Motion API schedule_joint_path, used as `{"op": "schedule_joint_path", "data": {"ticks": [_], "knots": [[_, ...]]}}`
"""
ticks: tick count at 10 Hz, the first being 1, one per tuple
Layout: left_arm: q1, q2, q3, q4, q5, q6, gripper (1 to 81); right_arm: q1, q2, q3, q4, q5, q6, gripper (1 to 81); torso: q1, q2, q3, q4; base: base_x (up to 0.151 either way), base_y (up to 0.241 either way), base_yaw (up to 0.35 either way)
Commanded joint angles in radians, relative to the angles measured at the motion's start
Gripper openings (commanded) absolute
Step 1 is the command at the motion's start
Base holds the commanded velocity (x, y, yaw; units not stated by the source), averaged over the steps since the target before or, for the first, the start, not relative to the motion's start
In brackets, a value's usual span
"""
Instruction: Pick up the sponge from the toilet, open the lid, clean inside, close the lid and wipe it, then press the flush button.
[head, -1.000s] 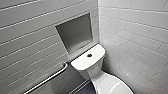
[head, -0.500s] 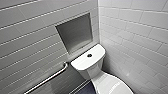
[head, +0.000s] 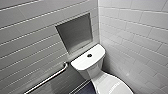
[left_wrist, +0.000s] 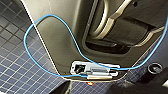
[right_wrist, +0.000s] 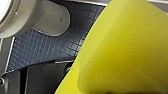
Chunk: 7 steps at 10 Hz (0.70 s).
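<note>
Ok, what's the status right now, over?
Right hand apparently holding sponge above floor. Lid looks shut, flush button in sight. No obstruction seen.

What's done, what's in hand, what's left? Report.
Done: the sponge looks picked up, close against the right wrist camera, off the toilet. In hand: carrying it; the lid lies shut. Left: pressing the flush button at least; whether the inside was cleaned cannot be told.
</note>
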Motion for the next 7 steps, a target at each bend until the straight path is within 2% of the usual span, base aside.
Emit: {"op": "schedule_joint_path", "data": {"ticks": [1, 4, 5, 6, 7], "knots": [[-0.012, -0.007, -0.003, -0.002, 0.088, -0.005, 81.1, -0.124, 0.125, -0.142, -0.162, 0.067, 0.051, 1.0, -0.063, 0.099, 0.0, 0.0, 0.0, 0.0, 0.0], [-0.037, 0.01, -0.003, 0.002, 0.088, -0.002, 81.1, -0.167, 0.299, -0.319, -0.216, 0.041, 0.049, 1.0, -0.116, 0.181, 0.0, 0.0, 0.0, 0.0, 0.0], [-0.038, 0.013, -0.003, 0.002, 0.088, -0.001, 81.1, -0.177, 0.342, -0.384, -0.223, 0.051, 0.051, 1.0, -0.141, 0.219, 0.0, -0.037, 0.0, 0.0, 0.0], [-0.038, 0.013, -0.003, 0.002, 0.088, 0.001, 81.1, -0.18, 0.365, -0.412, -0.248, 0.054, 0.051, 1.0, -0.164, 0.255, 0.0, -0.098, 0.0, 0.0, 0.0], [-0.038, 0.013, -0.005, 0.002, 0.088, 0.001, 81.1, -0.178, 0.37, -0.413, -0.26, 0.054, 0.051, 1.0, -0.184, 0.285, 0.0, -0.107, 0.0, 0.0, 0.0]]}}
